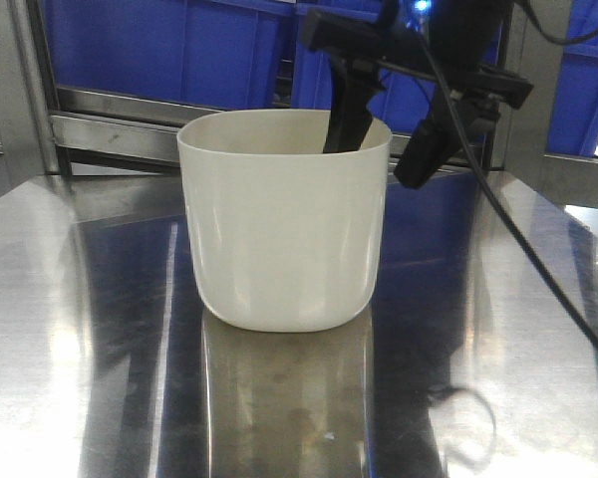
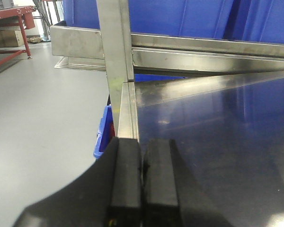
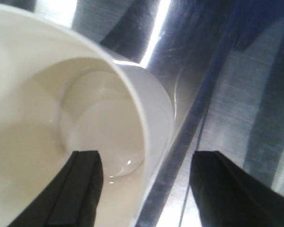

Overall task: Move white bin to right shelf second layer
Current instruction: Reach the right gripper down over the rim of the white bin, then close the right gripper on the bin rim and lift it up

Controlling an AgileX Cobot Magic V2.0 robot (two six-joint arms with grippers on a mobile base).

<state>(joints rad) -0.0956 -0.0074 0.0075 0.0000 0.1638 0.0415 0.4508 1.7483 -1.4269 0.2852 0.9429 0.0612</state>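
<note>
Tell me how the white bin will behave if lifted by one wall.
Probably light: the white bin looks empty and thin-walled. Its glossy wall could slip in the right gripper, which straddles it. Held at one side only, it may tilt.

Blue crates behind steel tabletop; red rack far left

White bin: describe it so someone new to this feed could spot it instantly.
Find the reflective steel tabletop before the blue crates. At its middle stands the white bin, the right gripper straddling its rim. It alone is cream, glossy and rounded; the crates are blue and flat-sided.
</note>
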